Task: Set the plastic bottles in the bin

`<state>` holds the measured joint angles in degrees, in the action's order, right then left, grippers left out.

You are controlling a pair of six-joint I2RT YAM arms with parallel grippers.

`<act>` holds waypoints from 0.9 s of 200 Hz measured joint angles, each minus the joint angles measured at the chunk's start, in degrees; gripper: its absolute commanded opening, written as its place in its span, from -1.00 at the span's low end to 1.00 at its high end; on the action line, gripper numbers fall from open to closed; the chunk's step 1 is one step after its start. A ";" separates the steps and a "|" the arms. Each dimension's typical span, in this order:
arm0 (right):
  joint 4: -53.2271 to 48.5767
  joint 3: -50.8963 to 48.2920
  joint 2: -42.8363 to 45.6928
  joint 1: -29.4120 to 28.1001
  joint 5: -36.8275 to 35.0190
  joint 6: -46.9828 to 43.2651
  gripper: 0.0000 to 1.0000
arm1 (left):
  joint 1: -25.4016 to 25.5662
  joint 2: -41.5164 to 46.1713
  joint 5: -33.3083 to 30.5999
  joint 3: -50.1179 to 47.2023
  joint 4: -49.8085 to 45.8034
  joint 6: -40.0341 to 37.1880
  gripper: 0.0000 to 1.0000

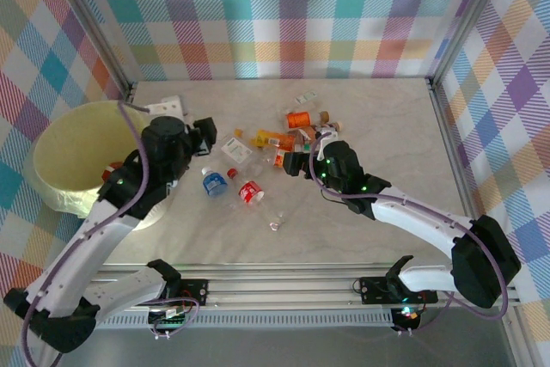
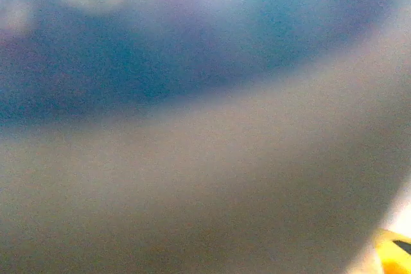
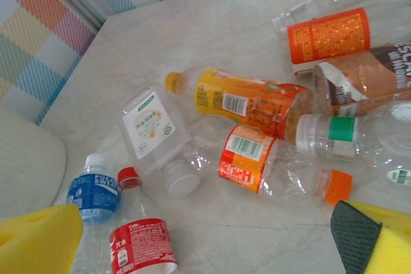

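**Desk** (image 1: pixel 387 126): marble top, closed in by plaid walls (image 1: pixel 292 15) on three sides, with a metal rail (image 1: pixel 284 285) along the near edge. The right third and the far strip lie bare. A further bare strip runs between the bottles and the rail.

**Bin** (image 1: pixel 60 139): stands mouth up at the desk's left edge, close to the left wall. The left arm crosses its near right rim.

**Left claw** (image 1: pixel 206 135): sits just right of the bin, pointing at a clear white-labelled bottle (image 1: pixel 236 150) nearby. Its wrist view is a blur, so I cannot tell how wide it stands or whether it has hold of anything.

**Right claw** (image 3: pixel 205 222): jaws spread wide with nothing between them, hanging over the near side of the heap.

**Bottles** (image 1: pixel 288 131): lie on their sides mid-desk, well apart from the bin, loosely heaped and several touching. The yellow bottle (image 3: pixel 250 104) rests against an orange-labelled one (image 3: pixel 247 158). The blue bottle (image 3: pixel 93 190) and the red bottle (image 3: pixel 141 248) lie just beside each other at the heap's left edge, with bare desk around them.
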<state>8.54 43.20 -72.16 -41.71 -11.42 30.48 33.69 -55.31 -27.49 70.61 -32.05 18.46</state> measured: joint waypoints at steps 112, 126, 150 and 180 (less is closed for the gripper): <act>-0.55 0.00 -0.02 0.00 -2.10 1.64 0.99 | -10.08 -1.92 -20.20 8.98 -1.01 -14.69 0.10; -0.55 0.00 -0.02 0.00 -2.12 1.77 0.99 | -16.02 -2.10 -18.38 9.07 -1.14 -14.10 0.10; -0.59 0.00 -0.02 0.00 -2.23 1.88 0.99 | -26.47 -2.54 -14.05 9.16 -3.21 -11.82 0.10; -0.72 0.00 -0.02 0.00 -2.51 1.86 0.99 | -36.24 -3.17 -4.42 10.08 -7.37 -8.37 0.11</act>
<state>7.81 43.20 -72.18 -41.71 -13.93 32.34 -2.55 -58.48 -31.90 80.68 -39.42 10.09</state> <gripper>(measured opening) 0.996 0.560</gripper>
